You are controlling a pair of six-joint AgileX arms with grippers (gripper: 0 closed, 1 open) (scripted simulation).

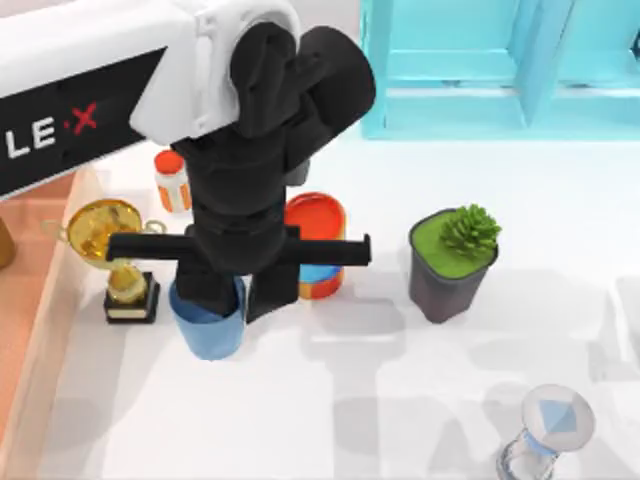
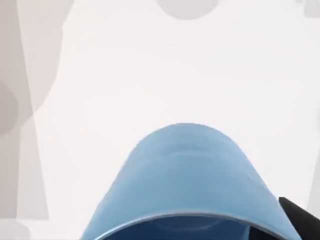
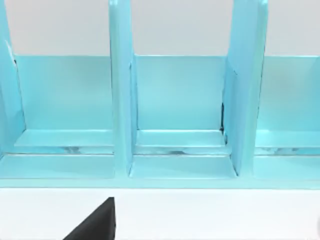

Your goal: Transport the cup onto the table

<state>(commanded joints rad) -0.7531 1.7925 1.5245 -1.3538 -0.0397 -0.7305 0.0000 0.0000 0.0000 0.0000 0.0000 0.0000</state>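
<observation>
The blue cup (image 1: 212, 335) hangs upright under my left arm, over the left part of the white table (image 1: 400, 400), just right of a gold trophy. My left gripper (image 1: 235, 300) points straight down and is shut on the cup at its rim. In the left wrist view the cup (image 2: 185, 175) looms close, with one black finger (image 2: 300, 217) at its rim and white tabletop beyond. I cannot tell whether the cup's base touches the table. A dark wedge of my right gripper (image 3: 95, 225) shows in the right wrist view, facing the cyan shelf.
The gold trophy (image 1: 110, 240) stands beside the brownish-pink bin (image 1: 25, 300). A red striped can (image 1: 318, 255) and an orange-capped bottle (image 1: 172, 180) stand close behind the cup. A potted plant (image 1: 452, 262), an hourglass (image 1: 545, 435) and the cyan shelf unit (image 1: 500, 60) lie to the right.
</observation>
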